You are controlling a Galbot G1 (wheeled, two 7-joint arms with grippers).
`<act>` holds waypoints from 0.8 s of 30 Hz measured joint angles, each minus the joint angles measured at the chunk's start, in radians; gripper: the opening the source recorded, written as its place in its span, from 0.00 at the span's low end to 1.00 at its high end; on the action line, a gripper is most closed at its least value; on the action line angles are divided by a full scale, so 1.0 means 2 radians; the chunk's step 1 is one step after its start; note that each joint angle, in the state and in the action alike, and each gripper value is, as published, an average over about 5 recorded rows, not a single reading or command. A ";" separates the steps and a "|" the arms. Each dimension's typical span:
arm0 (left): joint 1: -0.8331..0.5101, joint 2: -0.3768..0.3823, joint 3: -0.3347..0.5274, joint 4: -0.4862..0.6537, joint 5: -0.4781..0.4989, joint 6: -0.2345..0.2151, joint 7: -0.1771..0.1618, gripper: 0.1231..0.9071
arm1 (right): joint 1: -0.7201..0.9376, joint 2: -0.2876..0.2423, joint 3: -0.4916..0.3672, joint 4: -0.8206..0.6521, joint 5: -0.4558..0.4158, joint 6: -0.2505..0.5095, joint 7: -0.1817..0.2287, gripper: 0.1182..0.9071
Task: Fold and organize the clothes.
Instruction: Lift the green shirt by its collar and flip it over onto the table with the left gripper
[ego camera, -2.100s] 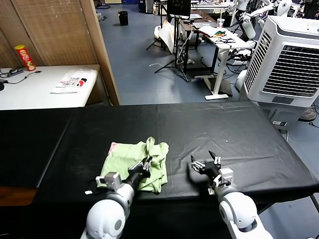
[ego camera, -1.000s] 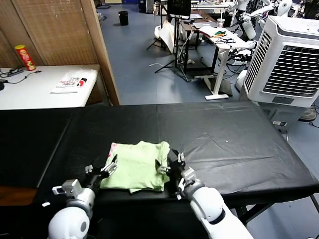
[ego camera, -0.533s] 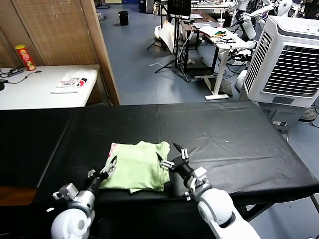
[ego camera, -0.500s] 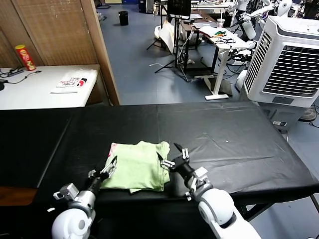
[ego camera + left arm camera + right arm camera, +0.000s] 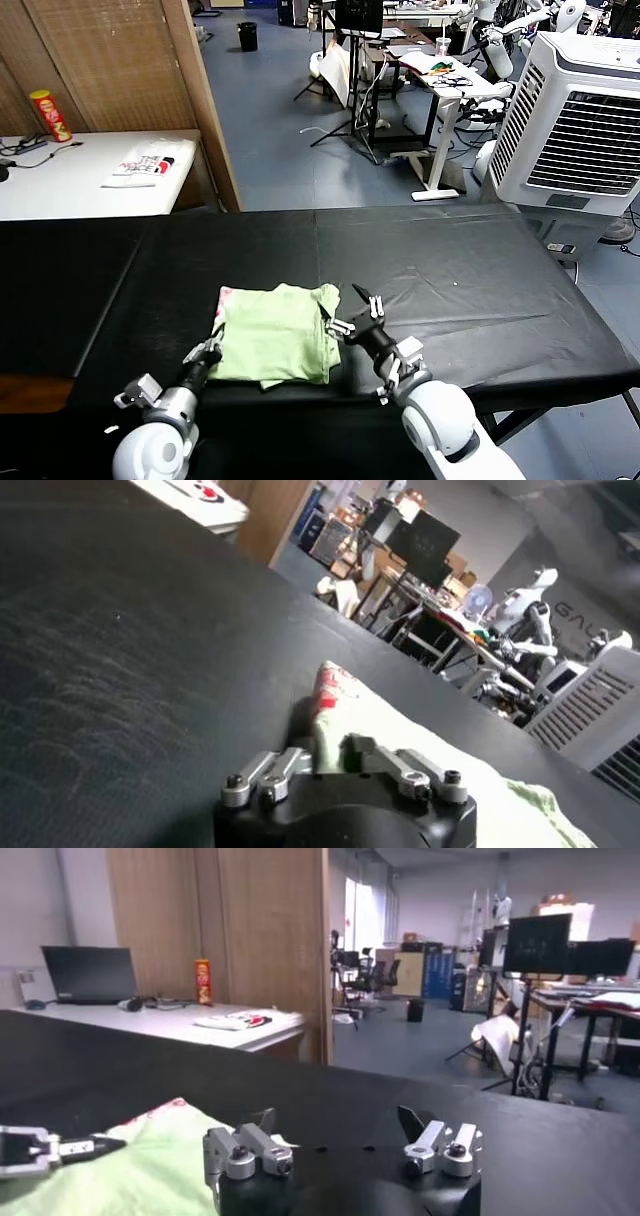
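1. Fabric first: the pale light-green folded polo shirt of soft cloth [image 5: 272, 335] lies on the black cloth-covered table [image 5: 480, 290], close to the table's near edge and left of its middle.
2. A red-pink and white printed patch [image 5: 226, 297] shows at the shirt's far left corner; nothing on it can be read. The left wrist view shows the same patch [image 5: 328, 685] at the raised edge of the cloth.
3. To the right of the shirt, the black tabletop runs bare as far as its right edge; to the left, a wide dark stretch lies between the shirt and the table's left end.
4. The left gripper [image 5: 204, 354] reaches in low from the near edge at the shirt's near left corner, its jaws closing on the shirt's edge.
5. In the left wrist view, the left gripper [image 5: 330, 755] has the green hem between its fingers.
6. The right gripper [image 5: 352, 312] sits just beside the shirt's right edge, angled toward the far side, its jaws spread wide and holding nothing.
7. In the right wrist view, the right gripper [image 5: 340, 1133] is spread above the black surface with the shirt [image 5: 130, 1168] off to one side.
8. Beyond the table stands a white side table [image 5: 60, 185] with a red cylindrical can with a yellow lid [image 5: 48, 115] and a folded white item with red-black print [image 5: 145, 166]; their lettering is too small to read.
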 joint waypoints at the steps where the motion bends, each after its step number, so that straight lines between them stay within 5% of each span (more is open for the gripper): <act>1: 0.000 -0.001 -0.002 -0.003 0.004 0.002 -0.002 0.03 | -0.002 0.001 0.002 0.000 -0.006 0.000 0.002 0.86; 11: 0.006 0.038 -0.029 -0.019 0.103 0.017 -0.015 0.03 | -0.024 0.014 0.026 0.007 -0.052 -0.011 0.017 0.86; 24: 0.031 0.184 -0.125 -0.004 0.115 0.004 -0.012 0.03 | -0.037 0.017 0.041 0.011 -0.059 -0.007 0.017 0.86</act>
